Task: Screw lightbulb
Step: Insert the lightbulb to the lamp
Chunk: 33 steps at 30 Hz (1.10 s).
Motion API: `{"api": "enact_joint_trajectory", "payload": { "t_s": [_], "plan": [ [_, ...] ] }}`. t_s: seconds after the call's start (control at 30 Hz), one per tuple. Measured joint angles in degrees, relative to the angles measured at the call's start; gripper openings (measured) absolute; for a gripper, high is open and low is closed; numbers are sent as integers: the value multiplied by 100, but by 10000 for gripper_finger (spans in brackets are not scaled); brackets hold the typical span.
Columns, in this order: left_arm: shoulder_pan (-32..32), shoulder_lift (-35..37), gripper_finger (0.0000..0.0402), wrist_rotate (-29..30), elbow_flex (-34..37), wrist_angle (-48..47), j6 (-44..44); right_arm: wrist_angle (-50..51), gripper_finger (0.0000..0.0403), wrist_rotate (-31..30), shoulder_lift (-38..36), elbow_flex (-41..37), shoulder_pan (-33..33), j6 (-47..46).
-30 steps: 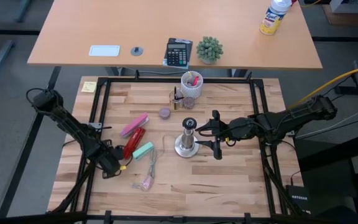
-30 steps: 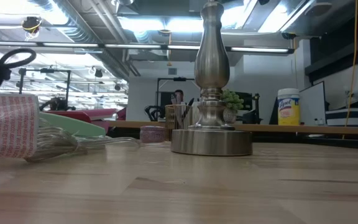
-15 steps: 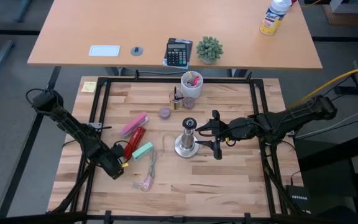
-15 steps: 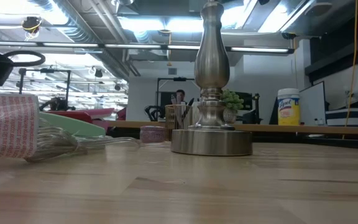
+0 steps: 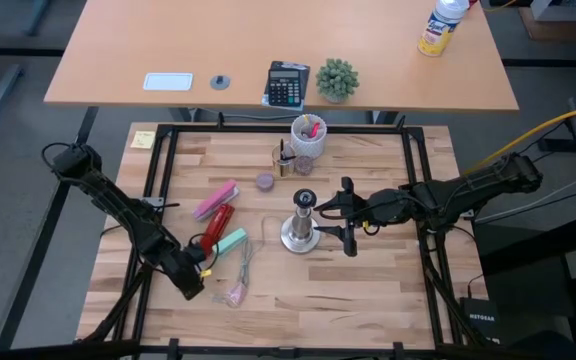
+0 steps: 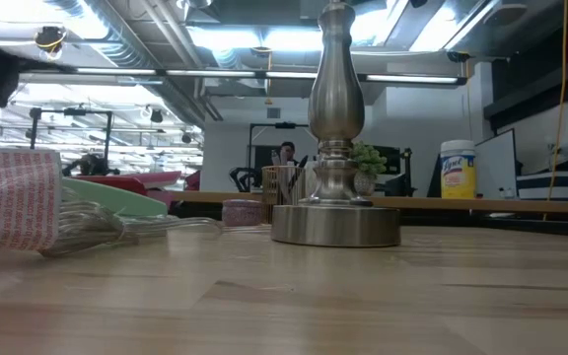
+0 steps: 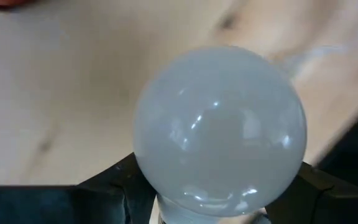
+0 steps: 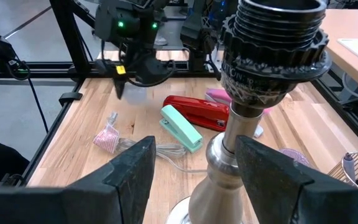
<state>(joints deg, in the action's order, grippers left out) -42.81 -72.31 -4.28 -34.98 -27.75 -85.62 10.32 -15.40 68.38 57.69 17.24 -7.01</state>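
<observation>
While the left gripper (image 5: 190, 280) hovers over the bench's near left part, its jaws pinch the lightbulb (image 7: 219, 130) by its neck, the frosted globe bulging out past the dark fingers (image 7: 114, 186) in the left wrist view. From the right wrist view the bulb (image 8: 133, 94) shows as a pale shape under that gripper (image 8: 132, 78), lifted clear of the wood. Just beside it, toward the bench's middle, lie a pink-and-clear bundle (image 5: 236, 292) with thin clear strands, then a mint-green stapler (image 5: 230, 242) and a red stapler (image 5: 215, 228) side by side, with a pink block (image 5: 216, 201) farther back near the left rail.

At the bench's middle stands the silvery socket stand (image 5: 301, 228) on its round base, upright, its threaded socket (image 8: 272, 46) open at the top. The right gripper (image 5: 346, 218) reaches in from the right edge with its jaws spread, one finger (image 8: 129, 174) on each side of the stand's stem, not touching it.

Toward the far edge sit a small purple disc (image 5: 265, 181), a brown cup (image 5: 284, 160) and a white cup (image 5: 308, 136) holding pens. Beyond the bench, a second table (image 5: 118, 60) carries a calculator (image 5: 287, 83), a small green plant (image 5: 336, 79) and a wipes canister (image 5: 440, 27).
</observation>
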Motion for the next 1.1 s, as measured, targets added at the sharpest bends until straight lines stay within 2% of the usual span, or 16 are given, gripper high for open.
{"api": "enact_joint_trajectory", "payload": {
  "t_s": [0.3,0.53,0.7,0.97,1.1],
  "plan": [
    [0,4,226,19,-81,1652,161,1,227,0,0,0,0,0],
    [65,4,226,472,-81,2963,548,3,227,0,0,0,-1,0],
    [436,7,226,1056,-81,3506,1478,3,227,0,0,0,0,0],
    [1462,7,227,2210,-81,4334,3232,-17,227,0,0,0,0,0],
    [1922,7,227,2357,-81,5273,4151,-19,227,-20,0,0,0,0]
  ]
}}
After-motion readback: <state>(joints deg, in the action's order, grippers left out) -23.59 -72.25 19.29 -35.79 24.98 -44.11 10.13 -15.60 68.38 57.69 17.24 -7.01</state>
